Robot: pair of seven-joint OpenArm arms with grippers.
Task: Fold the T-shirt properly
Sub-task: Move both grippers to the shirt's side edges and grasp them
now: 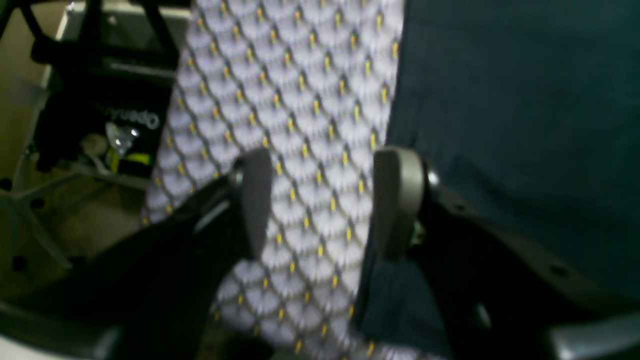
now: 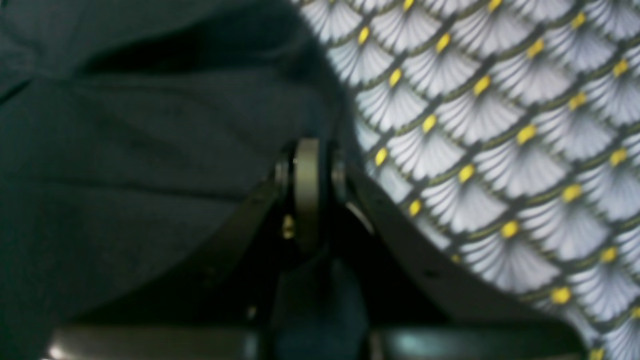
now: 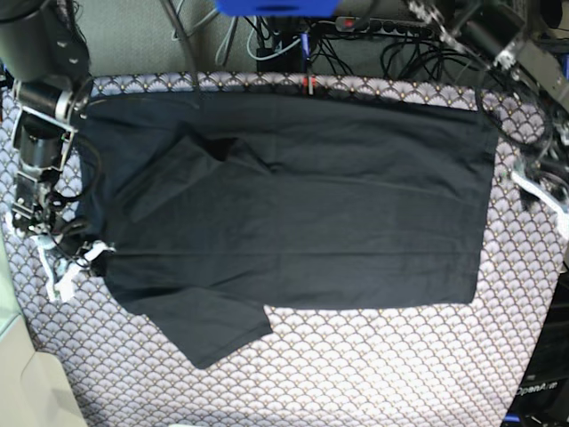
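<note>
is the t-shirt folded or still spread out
Mostly spread: the T-shirt lies flat across the tablecloth, only one sleeve folded inward.

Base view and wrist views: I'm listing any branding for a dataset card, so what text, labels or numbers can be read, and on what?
"OpenArm": white lettering on the black box at the base view's lower right corner, small and only just readable.
"OpenArm", seen upside down and blurred: on the same black box in the left wrist view.
T-shirt: no print.
Tablecloth: pattern only, no text.

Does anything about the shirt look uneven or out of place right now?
Yes. On the T-shirt, one sleeve is folded onto the body, while the other sleeve sticks out onto the tablecloth.
</note>
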